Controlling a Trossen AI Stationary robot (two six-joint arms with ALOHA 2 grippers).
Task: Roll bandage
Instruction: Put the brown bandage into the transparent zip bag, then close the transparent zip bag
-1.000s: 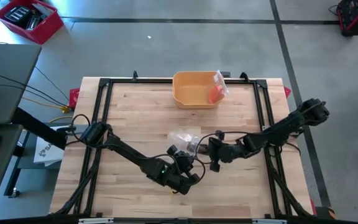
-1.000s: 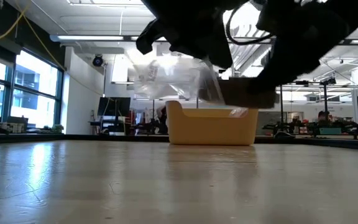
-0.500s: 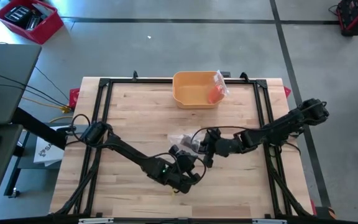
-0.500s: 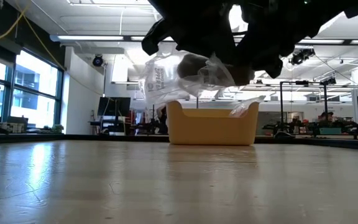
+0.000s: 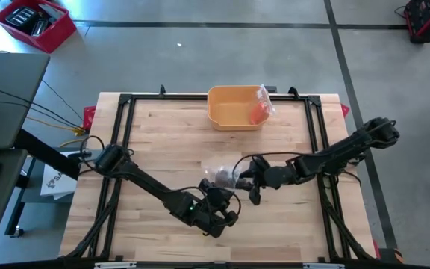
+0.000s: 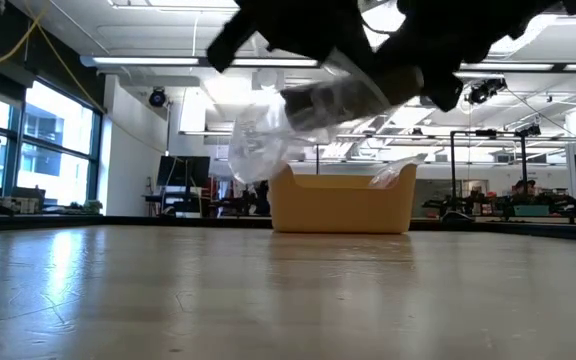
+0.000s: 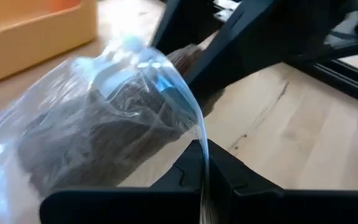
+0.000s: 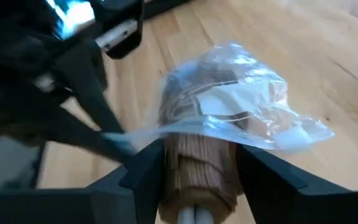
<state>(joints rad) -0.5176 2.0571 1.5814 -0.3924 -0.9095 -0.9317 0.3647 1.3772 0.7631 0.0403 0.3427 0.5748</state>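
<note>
A clear plastic bag with a brown bandage roll in it hangs in the air above the middle of the table. The roll's bare end sticks out of the bag's mouth. My left gripper, on the bag's near side, is shut on the bag's film. My right gripper comes from the table's right. Its fingers stand wide on either side of the roll's bare end, which fills the gap between them. In the low view the bag sags below the roll. My left gripper pinches a thin edge of the bag's film between its two fingers, coming from the table's left side. The film runs taut from the fingers to the roll. The bag hangs clear of the table. Whether my right gripper's wide fingers touch the roll's bare end, I cannot tell.
A yellow bin stands at the table's far edge, with an orange thing in a clear wrapper at its right end. A black frame runs around the wooden table top. The bin also shows in the low view.
Both grippers have risen a little with the bag between them. My right gripper has moved toward the table's left and rolled at the wrist. The bandage roll now sits higher and farther left in the low view, with the bag's loose film hanging below it.
</note>
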